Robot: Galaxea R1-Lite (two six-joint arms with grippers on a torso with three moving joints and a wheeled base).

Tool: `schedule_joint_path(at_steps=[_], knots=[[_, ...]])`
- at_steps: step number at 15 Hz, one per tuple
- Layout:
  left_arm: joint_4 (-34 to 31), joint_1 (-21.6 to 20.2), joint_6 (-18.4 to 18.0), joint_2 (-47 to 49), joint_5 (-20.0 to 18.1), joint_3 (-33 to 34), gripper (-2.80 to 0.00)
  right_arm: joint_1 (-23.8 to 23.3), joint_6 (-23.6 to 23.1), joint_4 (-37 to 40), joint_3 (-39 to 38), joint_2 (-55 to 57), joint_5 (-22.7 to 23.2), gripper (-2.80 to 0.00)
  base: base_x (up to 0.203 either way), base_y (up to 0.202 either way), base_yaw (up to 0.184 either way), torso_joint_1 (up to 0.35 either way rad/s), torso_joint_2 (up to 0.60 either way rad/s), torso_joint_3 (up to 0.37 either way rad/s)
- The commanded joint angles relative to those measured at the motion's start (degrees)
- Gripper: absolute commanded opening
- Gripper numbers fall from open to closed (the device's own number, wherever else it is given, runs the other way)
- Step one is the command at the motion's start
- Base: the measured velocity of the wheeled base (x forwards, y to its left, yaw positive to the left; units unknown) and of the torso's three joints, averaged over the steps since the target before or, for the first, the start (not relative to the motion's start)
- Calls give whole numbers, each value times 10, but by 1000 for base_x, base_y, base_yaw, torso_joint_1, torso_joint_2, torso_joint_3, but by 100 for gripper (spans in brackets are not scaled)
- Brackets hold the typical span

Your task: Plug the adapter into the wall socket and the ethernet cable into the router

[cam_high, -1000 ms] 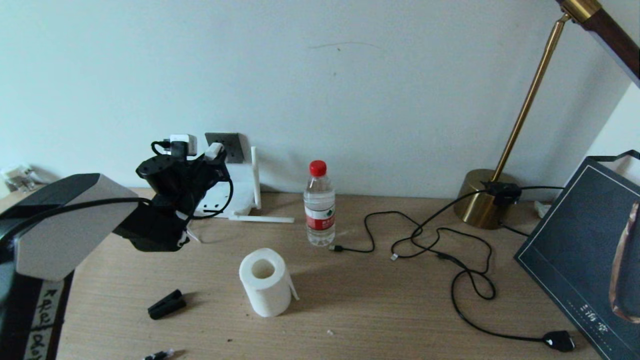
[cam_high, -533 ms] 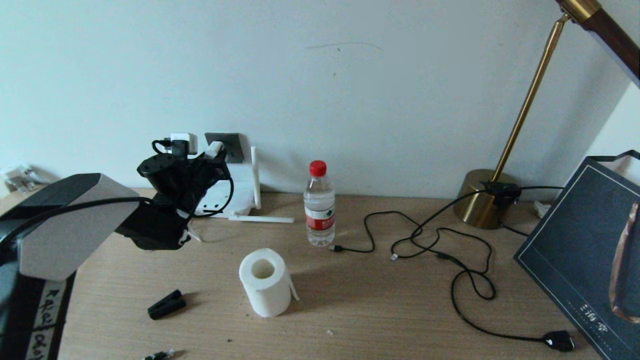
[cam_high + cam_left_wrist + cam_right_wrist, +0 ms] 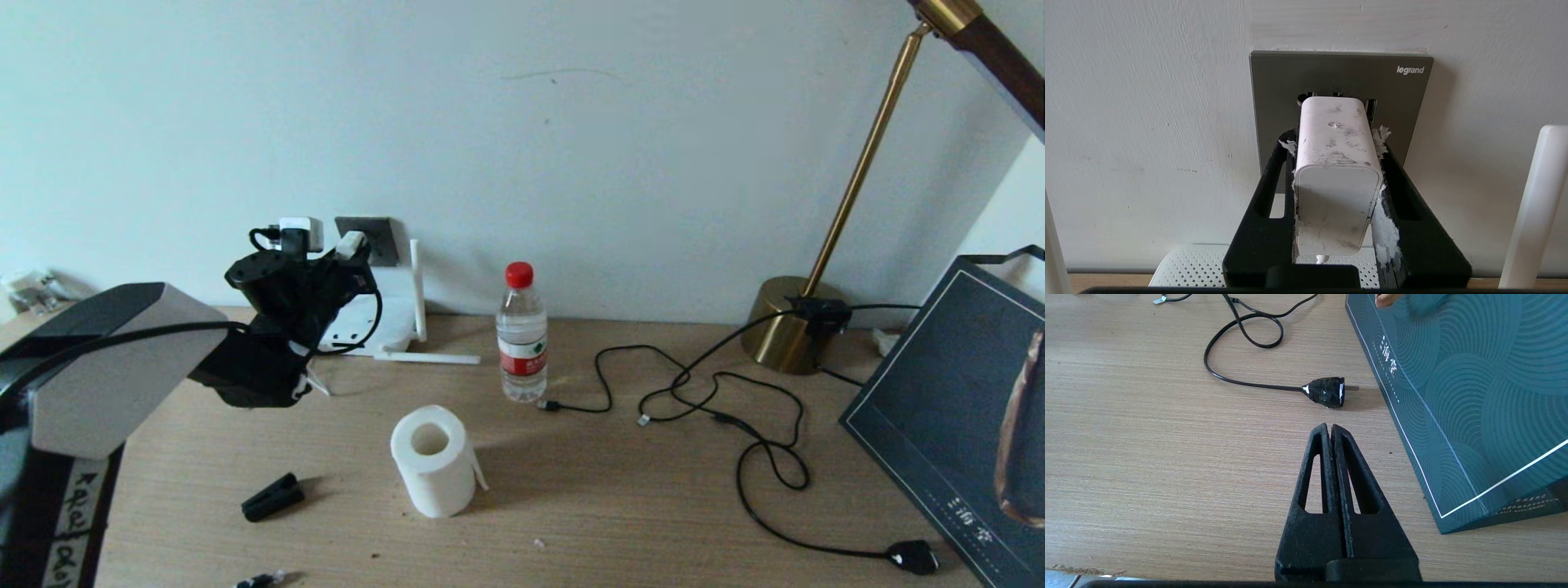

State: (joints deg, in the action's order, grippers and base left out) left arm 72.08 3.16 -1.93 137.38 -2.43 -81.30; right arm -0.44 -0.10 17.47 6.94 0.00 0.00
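My left gripper (image 3: 1336, 141) is shut on the white adapter (image 3: 1335, 163), black fingers (image 3: 1267, 192) on both sides of it. The adapter's front end sits at the holes of the dark grey wall socket (image 3: 1274, 81); its pins are hidden. From the head, the adapter (image 3: 353, 242) is right at the socket (image 3: 377, 233). The white router (image 3: 384, 314) lies below, one antenna (image 3: 415, 286) upright. A short dark stub with a pale tip (image 3: 261, 580), seemingly the ethernet cable's plug, shows at the front edge. My right gripper (image 3: 1329, 426) is shut and empty over the table.
A water bottle (image 3: 522, 335), a paper roll (image 3: 433, 461) and a black clip (image 3: 272, 497) stand on the table. Thin black cables (image 3: 718, 400) run to a brass lamp base (image 3: 788, 331). A black plug (image 3: 1327, 392) lies beside a teal box (image 3: 1474, 396).
The left gripper with the adapter has crept very slightly toward the socket. Nothing else has moved.
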Motion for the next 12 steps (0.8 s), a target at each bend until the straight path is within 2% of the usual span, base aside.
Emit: schedule_joint_path(at_steps=[1,12], knots=[[3,0,0,0,0,-2,-280,0,-1,1,0,0,0,-280,0,0,0,0,0,0],[-10,-2,0,2,0,-4,-280,0,0,1,0,1,0,-280,0,0,0,0,0,0]])
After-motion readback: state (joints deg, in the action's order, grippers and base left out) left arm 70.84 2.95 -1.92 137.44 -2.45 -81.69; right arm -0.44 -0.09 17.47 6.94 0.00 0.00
